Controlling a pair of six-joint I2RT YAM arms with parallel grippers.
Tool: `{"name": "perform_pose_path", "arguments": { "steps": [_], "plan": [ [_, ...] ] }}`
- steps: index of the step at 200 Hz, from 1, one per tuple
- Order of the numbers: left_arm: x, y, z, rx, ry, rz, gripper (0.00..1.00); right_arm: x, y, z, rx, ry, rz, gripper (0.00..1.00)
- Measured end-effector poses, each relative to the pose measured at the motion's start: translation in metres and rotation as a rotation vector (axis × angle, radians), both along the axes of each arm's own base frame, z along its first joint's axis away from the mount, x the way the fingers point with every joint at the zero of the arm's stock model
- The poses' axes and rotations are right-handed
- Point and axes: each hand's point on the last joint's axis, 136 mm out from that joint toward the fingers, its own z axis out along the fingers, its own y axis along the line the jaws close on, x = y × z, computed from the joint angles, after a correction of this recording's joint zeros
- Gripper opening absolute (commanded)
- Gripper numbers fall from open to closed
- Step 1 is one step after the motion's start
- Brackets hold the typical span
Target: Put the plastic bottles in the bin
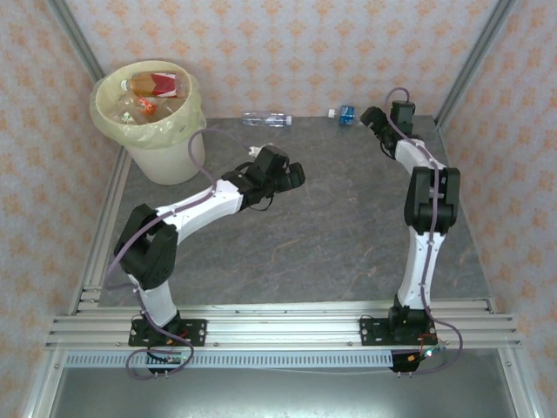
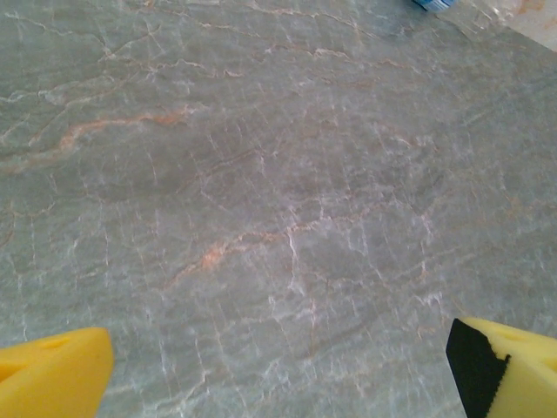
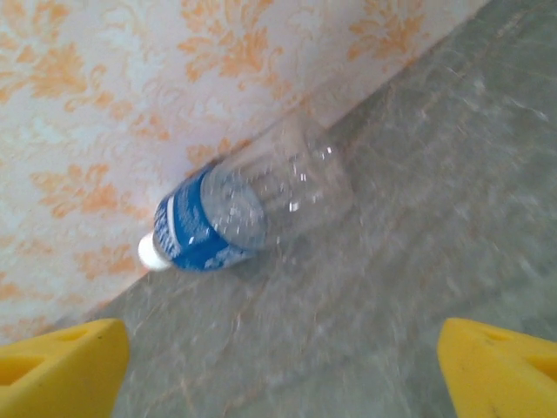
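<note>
yellow fingertips (image 3: 61, 366) of the right gripper (image 3: 278, 370) are seen spread wide, with nothing between them. a blue-labelled bottle (image 3: 244, 209) with a white cap is laid on its side just ahead, against the patterned wall (image 3: 130, 87). the left gripper (image 2: 278, 374) is likewise held open over the bare grey table (image 2: 261, 174). a clear bottle (image 1: 265, 118) is seen lying at the far edge, and several bottles (image 1: 157, 84) are piled in the bin (image 1: 165, 161) at the far left corner.

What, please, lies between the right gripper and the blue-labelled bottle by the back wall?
Nothing: in the right wrist view, bare grey table runs from the right gripper to the blue-labelled bottle.
</note>
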Motion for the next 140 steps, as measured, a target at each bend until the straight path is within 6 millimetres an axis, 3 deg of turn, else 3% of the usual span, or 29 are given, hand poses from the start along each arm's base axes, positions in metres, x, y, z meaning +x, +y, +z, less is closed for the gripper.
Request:
{"name": "perform_pose_path", "arguments": {
  "steps": [42, 68, 100, 140],
  "plan": [
    [0.008, 0.009, -0.017, 0.036, 0.026, 0.034, 1.00, 0.060, -0.020, -0.030, 0.052, -0.044, 0.035, 0.83],
    [0.007, 0.022, -0.029, 0.048, 0.048, 0.069, 1.00, 0.086, -0.023, -0.031, 0.100, -0.087, 0.116, 0.83],
    [-0.005, 0.041, -0.058, 0.085, 0.111, 0.106, 1.00, 0.084, -0.017, -0.041, 0.143, -0.071, 0.175, 0.84],
    [-0.010, 0.049, -0.066, 0.090, 0.131, 0.134, 1.00, 0.085, 0.000, -0.033, 0.194, -0.111, 0.261, 0.77]
  ]
}}
